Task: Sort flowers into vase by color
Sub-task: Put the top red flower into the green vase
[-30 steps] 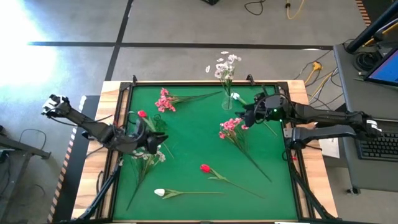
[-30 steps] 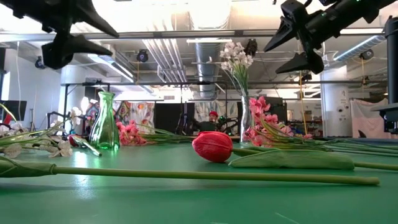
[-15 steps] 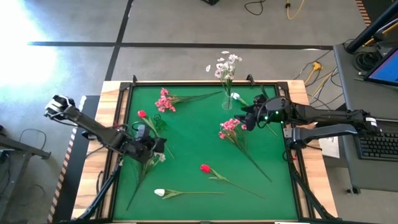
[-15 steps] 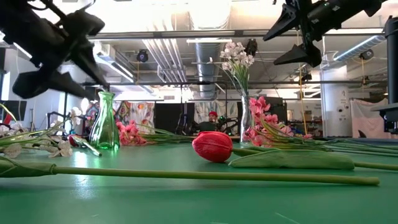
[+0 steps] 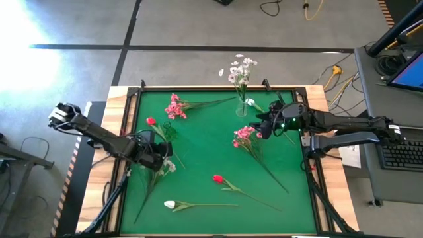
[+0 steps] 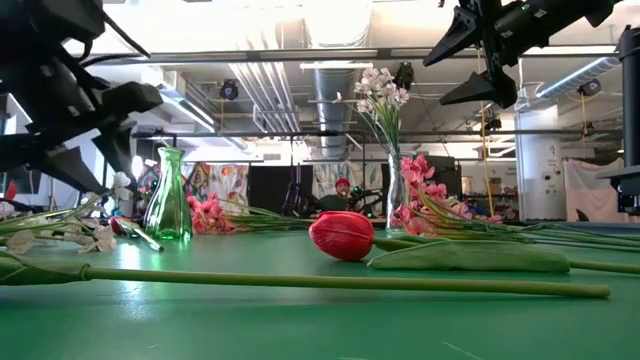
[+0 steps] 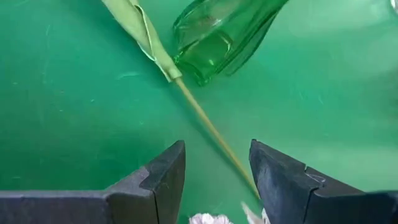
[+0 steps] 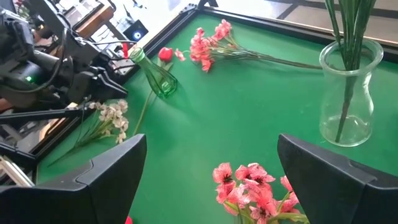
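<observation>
My left gripper (image 5: 158,156) hangs open, tipped downward, just above a white-blossom spray (image 5: 160,167) lying on the green mat at the left. Its fingers (image 7: 163,180) stand either side of a thin stem (image 7: 208,127) on the mat below without touching it. That stem belongs to a red tulip (image 5: 151,121) lying beside the green vase (image 5: 166,130). The clear vase (image 5: 242,106) at the back holds white flowers (image 5: 240,69). My right gripper (image 5: 263,123) waits open, high above the mat near the clear vase (image 8: 345,93).
Lying flat on the mat are a pink cluster (image 5: 175,106) at the back left, a second pink cluster (image 5: 244,135) right of centre, a red tulip (image 5: 218,178) toward the front and a white bud (image 5: 170,205) near the front edge. A raised black frame (image 5: 119,165) borders the mat.
My left gripper has come down from high above the mat toward the white spray, tipping its fingers downward and rolling as it sank. Its fingers have kept the same gap. No flower has moved.
</observation>
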You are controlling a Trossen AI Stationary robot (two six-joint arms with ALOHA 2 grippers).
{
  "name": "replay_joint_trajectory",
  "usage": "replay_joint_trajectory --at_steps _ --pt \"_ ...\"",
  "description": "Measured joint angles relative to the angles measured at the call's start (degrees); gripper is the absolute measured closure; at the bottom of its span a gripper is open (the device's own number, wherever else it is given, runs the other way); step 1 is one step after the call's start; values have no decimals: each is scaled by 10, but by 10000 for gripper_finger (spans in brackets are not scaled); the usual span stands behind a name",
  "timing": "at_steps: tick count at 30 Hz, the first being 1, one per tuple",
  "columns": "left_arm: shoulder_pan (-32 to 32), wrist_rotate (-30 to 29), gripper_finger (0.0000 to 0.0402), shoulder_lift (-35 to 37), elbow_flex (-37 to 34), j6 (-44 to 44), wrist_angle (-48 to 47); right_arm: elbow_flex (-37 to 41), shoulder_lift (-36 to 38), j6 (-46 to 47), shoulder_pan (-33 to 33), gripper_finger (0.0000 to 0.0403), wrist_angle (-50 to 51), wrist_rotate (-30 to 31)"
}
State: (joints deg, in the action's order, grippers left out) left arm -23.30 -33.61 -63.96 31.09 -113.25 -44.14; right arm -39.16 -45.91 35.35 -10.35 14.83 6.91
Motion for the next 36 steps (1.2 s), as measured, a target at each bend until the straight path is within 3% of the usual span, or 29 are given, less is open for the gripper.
replay_joint_trajectory --at_steps 13,24,36 --pt "59 -14 233 -78 0 0 12 0 0 -4 0 49 18 -15" --pt "67 -17 233 -158 0 -6 89 0 0 -7 0 49 18 -15" --pt "66 -5 233 -220 18 -26 73 0 0 -9 0 49 18 -15"
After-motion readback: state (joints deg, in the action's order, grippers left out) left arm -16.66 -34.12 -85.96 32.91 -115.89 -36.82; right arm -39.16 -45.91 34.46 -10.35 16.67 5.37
